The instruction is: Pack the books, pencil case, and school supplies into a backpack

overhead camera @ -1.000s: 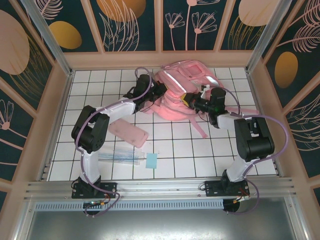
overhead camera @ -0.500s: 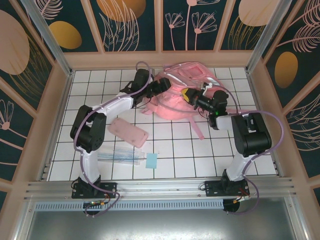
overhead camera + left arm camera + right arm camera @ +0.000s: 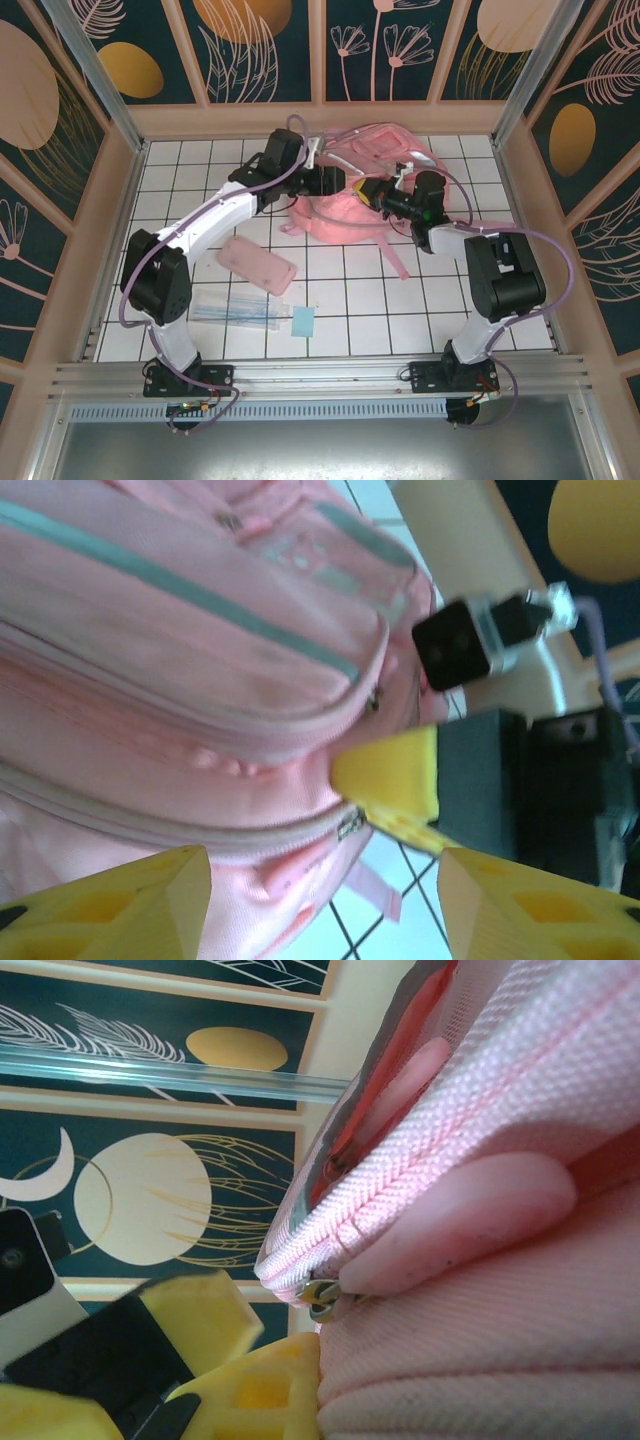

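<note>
Right now my left claw [image 3: 320, 880] hangs open in front of the pink backpack [image 3: 180, 680], gripping nothing. My right claw [image 3: 265, 1335] is pinched shut, its tips touching the backpack's zipper pull [image 3: 322, 1297]. The pink pencil case [image 3: 258, 263], clear stick packet [image 3: 235, 311] and blue pad [image 3: 303, 321] lie on the tabletop [image 3: 450, 320], off the backpack's near-left side.

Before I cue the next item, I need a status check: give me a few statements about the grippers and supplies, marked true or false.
1. The pencil case is inside the backpack. False: it lies on the table, nearer the arms' bases.
2. The left gripper is open beside the backpack. True.
3. The right gripper is shut on the backpack's zipper edge. True.
4. The blue pad lies on the pencil case. False: it lies apart from it, beside the clear packet.
</note>
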Available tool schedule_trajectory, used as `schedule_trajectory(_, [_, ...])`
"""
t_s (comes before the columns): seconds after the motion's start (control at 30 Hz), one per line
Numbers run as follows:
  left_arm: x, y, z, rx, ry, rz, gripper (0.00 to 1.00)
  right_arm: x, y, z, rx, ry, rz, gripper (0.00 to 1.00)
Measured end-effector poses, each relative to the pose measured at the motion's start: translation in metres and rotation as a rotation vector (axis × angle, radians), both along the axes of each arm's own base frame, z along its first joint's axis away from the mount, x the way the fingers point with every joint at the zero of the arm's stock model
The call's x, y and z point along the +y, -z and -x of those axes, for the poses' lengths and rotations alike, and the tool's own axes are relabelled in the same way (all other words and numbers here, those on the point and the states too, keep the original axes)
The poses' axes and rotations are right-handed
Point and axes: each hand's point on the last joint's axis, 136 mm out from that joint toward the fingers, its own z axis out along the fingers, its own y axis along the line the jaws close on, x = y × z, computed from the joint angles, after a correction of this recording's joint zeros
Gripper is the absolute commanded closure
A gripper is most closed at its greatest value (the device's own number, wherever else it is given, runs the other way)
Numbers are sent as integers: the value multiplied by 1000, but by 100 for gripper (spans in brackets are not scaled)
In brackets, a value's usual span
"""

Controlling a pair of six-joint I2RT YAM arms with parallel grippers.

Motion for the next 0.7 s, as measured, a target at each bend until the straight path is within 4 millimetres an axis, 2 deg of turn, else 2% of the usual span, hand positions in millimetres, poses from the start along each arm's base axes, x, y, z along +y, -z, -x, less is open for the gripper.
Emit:
schedule_trajectory(0.17, [-7, 22, 9, 47, 38, -30, 36, -1, 6, 1, 29, 4, 23, 100])
schedule_trajectory(0.3, [-10, 26, 14, 65, 60, -22, 39, -1, 9, 2, 46, 5, 33, 100])
schedule_trajectory(0.47, [-17, 40, 17, 87, 87, -32, 49, -2, 8, 3, 48, 9, 34, 100])
schedule_trajectory(0.57, [-23, 55, 17, 106, 96, -49, 50, -2, 9, 3, 55, 9, 36, 100])
schedule_trajectory(0.7, [-26, 61, 13, 97, 103, -71, 52, -2, 11, 3, 67, 13, 40, 100])
